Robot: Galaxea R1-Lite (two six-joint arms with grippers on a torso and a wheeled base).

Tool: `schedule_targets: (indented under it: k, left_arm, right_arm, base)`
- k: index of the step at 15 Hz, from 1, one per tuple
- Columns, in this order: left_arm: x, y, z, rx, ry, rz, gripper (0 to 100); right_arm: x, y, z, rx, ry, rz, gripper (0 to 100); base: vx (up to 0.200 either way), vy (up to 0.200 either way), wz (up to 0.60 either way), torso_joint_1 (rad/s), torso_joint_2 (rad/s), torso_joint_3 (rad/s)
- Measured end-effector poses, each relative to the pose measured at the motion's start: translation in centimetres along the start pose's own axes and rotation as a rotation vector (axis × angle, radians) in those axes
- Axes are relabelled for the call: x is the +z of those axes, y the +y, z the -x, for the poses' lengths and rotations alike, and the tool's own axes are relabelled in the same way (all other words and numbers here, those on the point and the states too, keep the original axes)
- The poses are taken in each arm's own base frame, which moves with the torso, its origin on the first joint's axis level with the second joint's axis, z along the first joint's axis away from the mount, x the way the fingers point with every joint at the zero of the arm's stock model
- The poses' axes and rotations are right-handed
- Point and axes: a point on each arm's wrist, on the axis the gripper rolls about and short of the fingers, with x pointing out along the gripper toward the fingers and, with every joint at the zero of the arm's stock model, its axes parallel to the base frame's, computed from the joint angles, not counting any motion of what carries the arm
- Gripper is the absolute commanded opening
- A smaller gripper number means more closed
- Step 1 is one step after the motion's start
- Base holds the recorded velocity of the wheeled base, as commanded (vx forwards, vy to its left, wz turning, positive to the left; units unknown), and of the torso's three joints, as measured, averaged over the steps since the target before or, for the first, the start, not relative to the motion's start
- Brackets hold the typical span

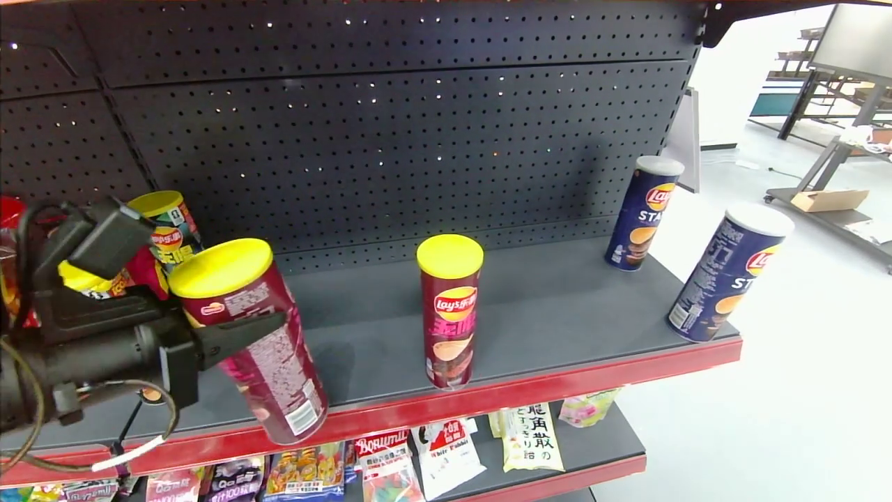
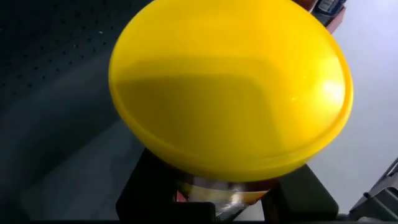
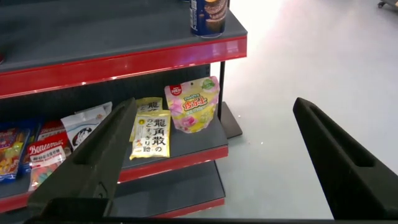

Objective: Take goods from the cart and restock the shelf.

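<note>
Dark pegboard [image 1: 390, 139] backs a grey shelf [image 1: 557, 307] with a red front lip. At the shelf's left front, the left gripper [image 1: 254, 331] is clamped around a maroon can [image 1: 272, 362] with a yellow lid. The can is tilted, and its base shows in front of the red lip. Behind the gripper stands another yellow-lidded can [image 1: 167, 226]. A second maroon can [image 1: 450, 314] stands upright near the front at mid-shelf, well apart from the held one. Two blue cans are at the right end, one [image 1: 643, 213] near the pegboard and one [image 1: 728, 282] at the front corner. The right gripper [image 3: 213, 106] has its fingers spread wide with nothing between them, and it faces the lower shelf [image 3: 186, 152], where snack bags [image 3: 191, 104] lie.
</note>
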Motion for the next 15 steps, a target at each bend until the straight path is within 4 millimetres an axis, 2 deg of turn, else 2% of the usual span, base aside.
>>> schedule_targets:
  k: [2, 6, 11, 15]
  left_arm:
    - [0.4, 0.6, -2.0, -0.018, 0.002, -0.004, 0]
    - [1.5, 1.6, -4.6, -0.021, 0.002, -0.01, 0]
    - [3.1, 2.0, -6.7, -0.032, -0.019, -0.026, 0]
    - [3.3, 1.7, -8.3, -0.018, -0.018, -0.037, 0]
  right_arm:
    - [0.0, 0.0, 0.0, 0.001, 0.0, 0.0, 100]
    - [0.0, 0.0, 0.0, 0.001, 0.001, 0.0, 100]
    - [0.0, 0.0, 0.0, 0.0, 0.001, 0.0, 100]
    - [0.0, 0.0, 0.0, 0.0, 0.001, 0.0, 100]
  base:
    - [0.0, 0.0, 0.0, 0.0, 0.0, 0.0]
    - [0.0, 0.0, 0.0, 0.0, 0.0, 0.0]
    - [0.0, 0.0, 0.0, 0.0, 0.0, 0.0]
    - [0.0, 0.0, 0.0, 0.0, 0.0, 0.0]
